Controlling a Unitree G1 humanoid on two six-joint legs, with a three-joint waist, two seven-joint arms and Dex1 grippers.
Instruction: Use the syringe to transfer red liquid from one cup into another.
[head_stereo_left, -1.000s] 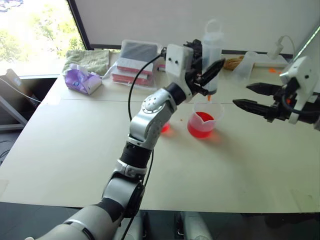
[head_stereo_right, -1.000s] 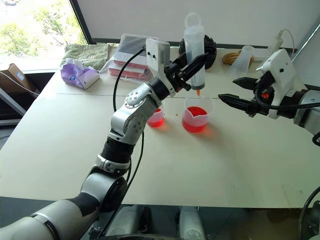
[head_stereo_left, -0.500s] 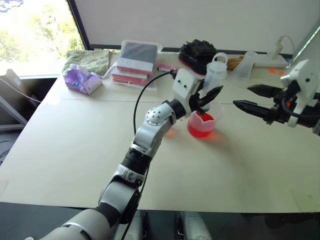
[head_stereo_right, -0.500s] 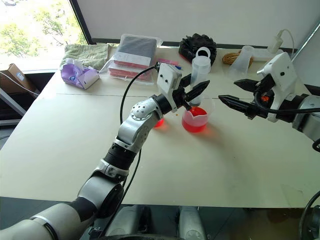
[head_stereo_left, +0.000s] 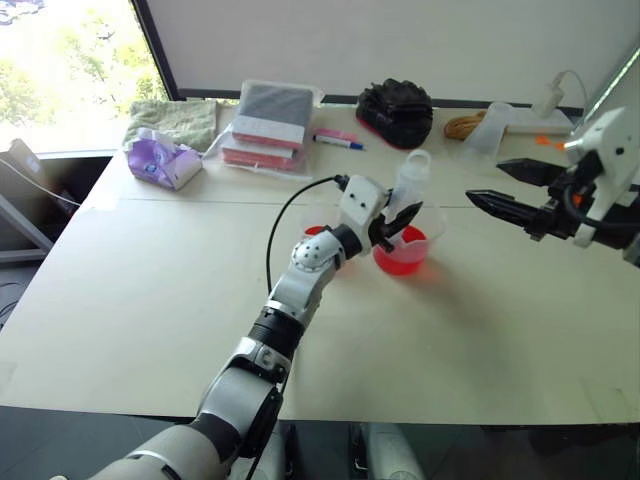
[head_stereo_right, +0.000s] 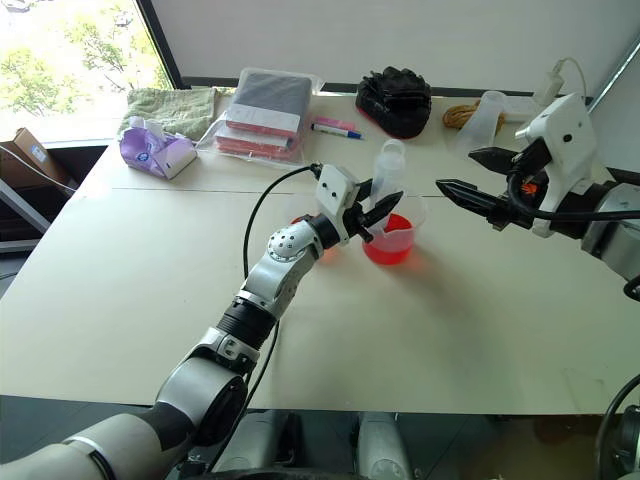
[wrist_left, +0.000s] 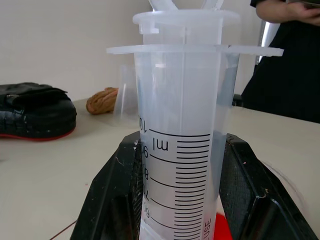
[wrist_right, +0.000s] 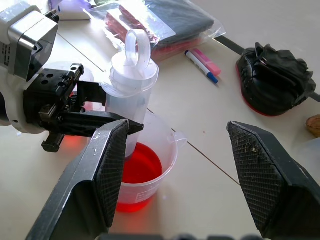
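My left gripper (head_stereo_left: 398, 222) is shut on the clear barrel of the syringe (head_stereo_left: 410, 182), which stands nearly upright with its white plunger pushed in. The syringe's lower end is down inside the spouted beaker (wrist_right: 159, 176), at the red liquid (wrist_right: 142, 169) there. In the left wrist view the barrel (wrist_left: 182, 150) fills the gap between my two black fingers (wrist_left: 112, 197). The smaller cup (head_stereo_left: 312, 232), also red inside, is mostly hidden behind my left arm. To the right of the beaker and higher, my right gripper (head_stereo_left: 485, 180) hangs open and empty, pointing toward the syringe.
Along the table's far side lie a blue-capped marker (head_stereo_left: 338, 137), a black bundle (head_stereo_left: 395, 102), bagged books (head_stereo_left: 270, 118), a purple tissue pack (head_stereo_left: 160, 160), a green towel (head_stereo_left: 175, 120) and a clear cone-shaped cup (head_stereo_left: 490, 125). A person in dark clothes (wrist_left: 287, 65) stands behind the table.
My left gripper has come down with the syringe, bringing its tip from above the beaker into it. The right gripper has stayed in place, open.
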